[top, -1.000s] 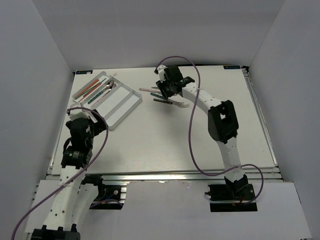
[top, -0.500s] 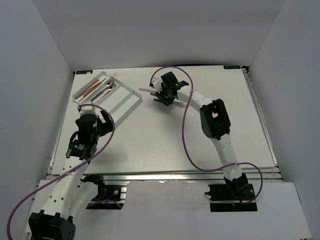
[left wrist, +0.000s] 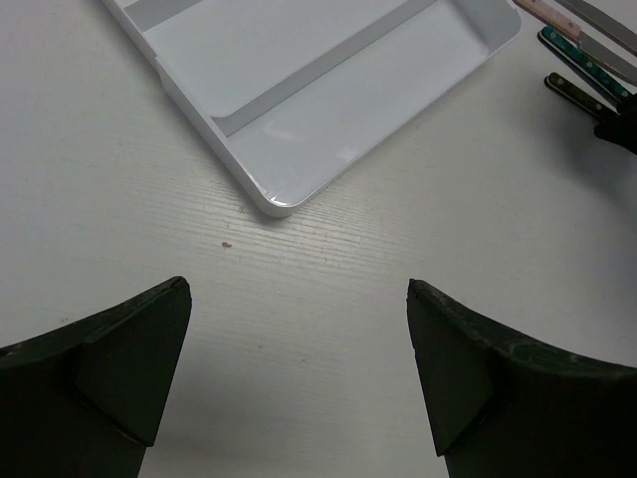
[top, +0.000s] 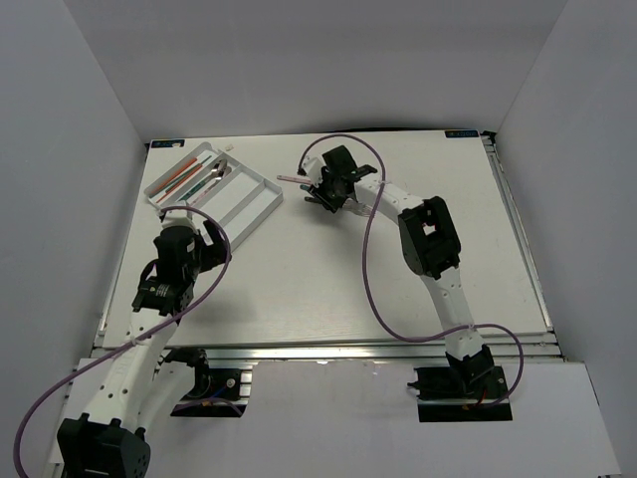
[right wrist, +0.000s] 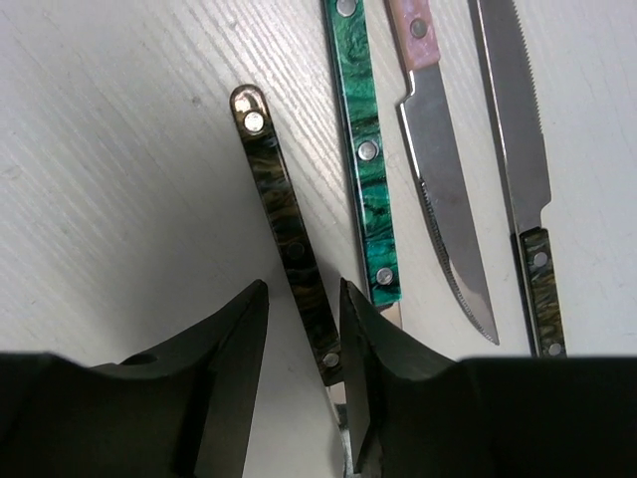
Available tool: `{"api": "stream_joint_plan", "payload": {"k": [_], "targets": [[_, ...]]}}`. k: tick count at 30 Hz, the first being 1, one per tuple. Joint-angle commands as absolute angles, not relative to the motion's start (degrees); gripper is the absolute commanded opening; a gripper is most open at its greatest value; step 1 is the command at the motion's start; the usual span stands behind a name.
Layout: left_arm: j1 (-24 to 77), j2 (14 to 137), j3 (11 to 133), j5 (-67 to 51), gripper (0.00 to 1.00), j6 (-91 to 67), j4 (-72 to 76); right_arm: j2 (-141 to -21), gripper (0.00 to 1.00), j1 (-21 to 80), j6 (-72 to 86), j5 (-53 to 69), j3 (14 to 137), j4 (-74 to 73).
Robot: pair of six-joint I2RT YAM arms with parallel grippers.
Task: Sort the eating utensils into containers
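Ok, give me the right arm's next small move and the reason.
Probably close the right gripper on the dark-handled utensil: its fingers straddle that handle with a sliver of table showing on one side, so the jaws look not quite shut. The teal-handled utensil beside it lies outside the fingers.

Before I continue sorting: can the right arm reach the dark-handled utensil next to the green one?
Probably yes. The right pincer straddles the dark-handled utensil, with one jaw on either side. The green-handled utensil lies apart from it and blocks nothing.
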State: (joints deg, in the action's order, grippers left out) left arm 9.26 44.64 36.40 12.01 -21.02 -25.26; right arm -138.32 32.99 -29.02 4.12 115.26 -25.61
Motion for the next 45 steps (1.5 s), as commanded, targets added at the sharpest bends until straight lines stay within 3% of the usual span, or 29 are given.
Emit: {"api": "stream_joint_plan", "payload": {"k": [1,11,19,25,35,45], "targets": [[9.7,44.4,37.0,10.5,0.98,-20.6,-24.3,-135.4,0.42,33.0,-29.6,6.1,110.2,-24.1],[9.9,44.6,36.9,9.6,0.98,-20.4,-24.1,-144.9,0.49,32.6,-31.1,5.4,118.7,-34.0],[10.0,44.8,37.0,8.9,0.98,-20.2,-24.0,-145.9,0.23,32.7,-29.9,14.2,121.1,-43.5],[10.0,44.6,36.9,8.6,0.98,-20.2,-23.9,-139.7,0.00,33.0,-26.3,19.4,112.9,-41.0],[10.2,41.0,35.2,-0.3,0.98,-24.2,-19.2,-117.6,0.00,33.4,-4.5,8.2,94.6,-16.1],[10.3,35.3,30.7,-6.3,0.98,-30.8,-14.4,-107.3,0.00,34.4,-9.1,4.2,86.6,-14.8]]}}
